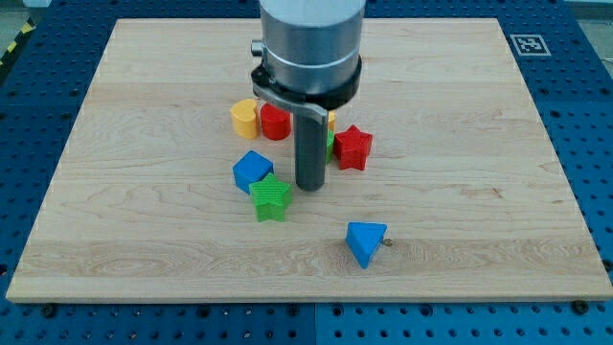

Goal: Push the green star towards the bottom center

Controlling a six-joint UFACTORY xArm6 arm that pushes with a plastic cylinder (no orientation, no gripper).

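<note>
The rod's tip (309, 188), holding nothing, stood just right of and slightly above the green star (272, 197). The blue cube (252, 170) touched the star; a sideways push risked driving both leftward.

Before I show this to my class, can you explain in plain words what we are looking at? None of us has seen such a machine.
This is one picture from a single camera looking down at a wooden board on a blue perforated bench. The grey cylinder at the view's top is the end of a robot arm. It has no hand; it holds nothing. It ends in a dark rod, and my tip pushes blocks along the board. Just to the view's left of my tip lies the green star, with a blue block above it. Further up sit a yellow block, a red block and a red star. A blue triangular block lies toward the view's bottom.
</note>
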